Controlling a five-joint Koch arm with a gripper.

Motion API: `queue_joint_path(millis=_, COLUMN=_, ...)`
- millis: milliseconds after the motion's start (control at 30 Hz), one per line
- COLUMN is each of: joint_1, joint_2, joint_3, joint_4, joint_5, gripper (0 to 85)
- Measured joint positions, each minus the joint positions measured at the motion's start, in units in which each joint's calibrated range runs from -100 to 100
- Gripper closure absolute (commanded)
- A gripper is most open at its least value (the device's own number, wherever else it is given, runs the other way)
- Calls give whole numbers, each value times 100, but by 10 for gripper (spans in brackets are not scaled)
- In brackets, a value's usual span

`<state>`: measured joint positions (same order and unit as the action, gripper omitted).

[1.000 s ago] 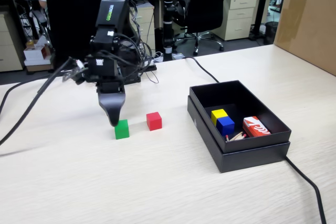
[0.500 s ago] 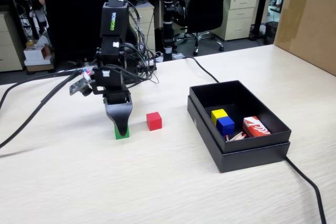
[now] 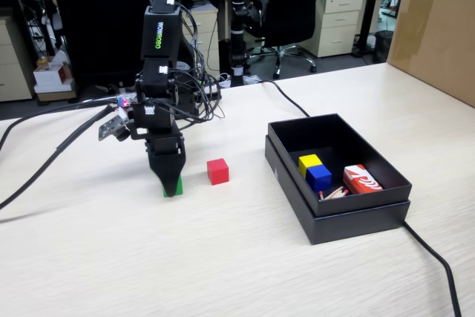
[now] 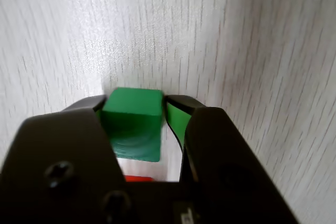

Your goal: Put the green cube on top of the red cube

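The green cube [image 3: 177, 185] rests on the pale wooden table, mostly hidden by my gripper [image 3: 172, 187] in the fixed view. In the wrist view the green cube [image 4: 132, 116] sits between my two black jaws with green pads, and my gripper [image 4: 134, 100] is closed around it. The left jaw presses its side and the right jaw tip meets its far edge. The red cube [image 3: 217, 171] stands on the table a short way to the right of the green one, apart from it. A thin red sliver [image 4: 139, 178] shows under the gripper body; it is the edge of the red cube.
A black open box [image 3: 386, 202] stands at the right, holding a yellow cube [image 3: 309, 162], a blue cube [image 3: 318, 177] and a red-and-white packet [image 3: 361, 179]. Black cables [image 3: 44, 161] run over the table at left, and one [image 3: 438, 261] at right. A cardboard box [image 3: 438, 27] stands far right.
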<state>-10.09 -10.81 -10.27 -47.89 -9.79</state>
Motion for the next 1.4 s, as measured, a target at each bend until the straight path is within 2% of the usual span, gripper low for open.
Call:
queue_joint_path(millis=67, joint_1=-5, joint_2=13, joint_3=91, joint_4=0, joint_5=68, gripper=818)
queue_joint_path(millis=333, joint_1=-20, joint_2=-168, joint_3=192, joint_4=-8, joint_5=107, gripper=818)
queue_joint_path(millis=533, joint_1=15, joint_2=-1903, joint_3=-675, joint_4=-542, joint_5=171, gripper=819)
queue_joint_path(millis=800, joint_1=391, joint_2=-3560, joint_3=-931, joint_4=-1285, joint_5=493, gripper=819)
queue_joint_path(millis=1033, joint_1=742, joint_2=-3599, joint_3=-913, joint_4=-1340, joint_5=835, gripper=818)
queue_joint_path(millis=1133, joint_1=884, joint_2=-3042, joint_3=-110, joint_4=-1378, joint_5=1065, gripper=818)
queue_joint_path(millis=1400, joint_1=947, joint_2=-1657, joint_3=730, joint_4=-1378, joint_5=1216, gripper=817)
